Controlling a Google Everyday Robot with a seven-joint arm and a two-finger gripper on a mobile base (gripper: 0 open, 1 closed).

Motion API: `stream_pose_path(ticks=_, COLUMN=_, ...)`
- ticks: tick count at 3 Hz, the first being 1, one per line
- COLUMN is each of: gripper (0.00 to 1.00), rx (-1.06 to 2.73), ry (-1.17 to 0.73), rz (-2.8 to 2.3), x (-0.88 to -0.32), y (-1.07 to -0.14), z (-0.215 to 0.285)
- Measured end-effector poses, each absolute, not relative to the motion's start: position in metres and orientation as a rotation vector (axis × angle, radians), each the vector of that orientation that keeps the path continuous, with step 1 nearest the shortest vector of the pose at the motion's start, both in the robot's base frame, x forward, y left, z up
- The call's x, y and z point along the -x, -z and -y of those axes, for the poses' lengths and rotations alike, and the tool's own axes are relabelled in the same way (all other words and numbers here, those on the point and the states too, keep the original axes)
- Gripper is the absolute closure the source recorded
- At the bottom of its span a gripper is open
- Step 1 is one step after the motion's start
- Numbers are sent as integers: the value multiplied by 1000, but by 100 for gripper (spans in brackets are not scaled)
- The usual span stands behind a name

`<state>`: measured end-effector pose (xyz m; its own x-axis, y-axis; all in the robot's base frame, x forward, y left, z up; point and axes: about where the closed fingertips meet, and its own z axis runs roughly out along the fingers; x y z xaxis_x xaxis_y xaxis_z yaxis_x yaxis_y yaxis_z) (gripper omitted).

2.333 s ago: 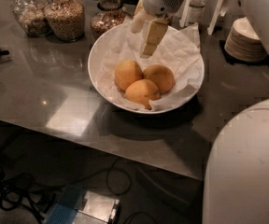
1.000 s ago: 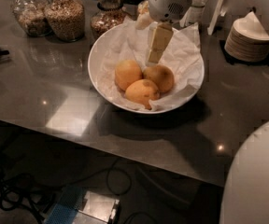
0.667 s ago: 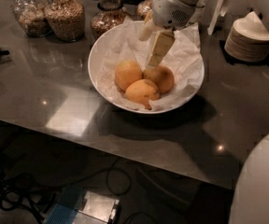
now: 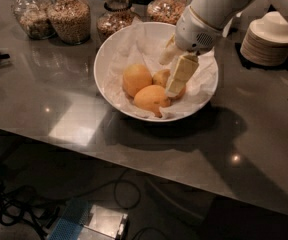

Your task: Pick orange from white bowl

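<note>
Noting oval fruit (image 4: 151, 99) lying at front of white bowl (image 4: 97, 66). Finding orange (image 4: 162, 78) sitting inside bowl, right of centre, not yet lifted. Seeing gripper (image 4: 171, 74) hanging directly over orange, fingers parted, holding nothing. Judging approach near complete, with closing and lifting remaining. Logging glass jars (image 4: 69, 16) standing behind bowl.

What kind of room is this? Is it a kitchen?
Probably a kitchen or snack counter. Glass jars of dry food and a stack of plates stand on a grey countertop, near the white bowl holding the orange. The gripper hangs open just above the fruit.
</note>
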<state>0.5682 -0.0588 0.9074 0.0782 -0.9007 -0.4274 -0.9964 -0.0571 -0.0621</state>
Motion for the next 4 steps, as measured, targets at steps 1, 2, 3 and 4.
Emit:
stream_pose_path(ticks=1, gripper=24, rx=2069, ry=-394, rz=-1902, x=-572, y=-896, z=63)
stream_pose_path(ticks=2, gripper=23, rx=2124, ry=-346, rz=-1876, x=-589, y=-897, z=58)
stream_pose_path(ticks=3, gripper=23, rx=2148, ry=-293, rz=-1856, x=-604, y=-900, z=55)
stream_pose_path(ticks=4, gripper=23, rx=2125, ry=-285, rz=-1879, x=-603, y=-894, z=63)
